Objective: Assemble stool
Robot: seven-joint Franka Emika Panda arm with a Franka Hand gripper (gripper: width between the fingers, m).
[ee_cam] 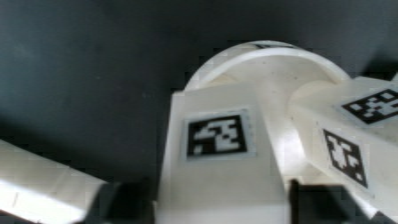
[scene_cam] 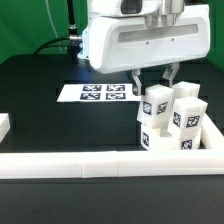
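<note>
Three white blocky legs with black-and-white tags stand close together at the exterior view's right. My gripper (scene_cam: pixel 155 84) is straight above them, one finger on each side of the top of the nearest leg (scene_cam: pixel 156 112). In the wrist view that leg (ee_cam: pixel 222 150) fills the gap between my dark fingers (ee_cam: pixel 128 197) and touches both. My gripper (ee_cam: pixel 222 205) is closing on it. Beyond the leg lies the round white seat (ee_cam: pixel 263 68), with a second tagged leg (ee_cam: pixel 356 125) beside it. In the exterior view the seat shows at the bottom of the legs, just behind the rail.
A long white rail (scene_cam: pixel 90 165) runs along the front of the black table and turns up at the exterior view's right (scene_cam: pixel 214 148), next to the legs. The marker board (scene_cam: pixel 100 93) lies behind the gripper. A small white piece (scene_cam: pixel 4 126) sits at the left edge.
</note>
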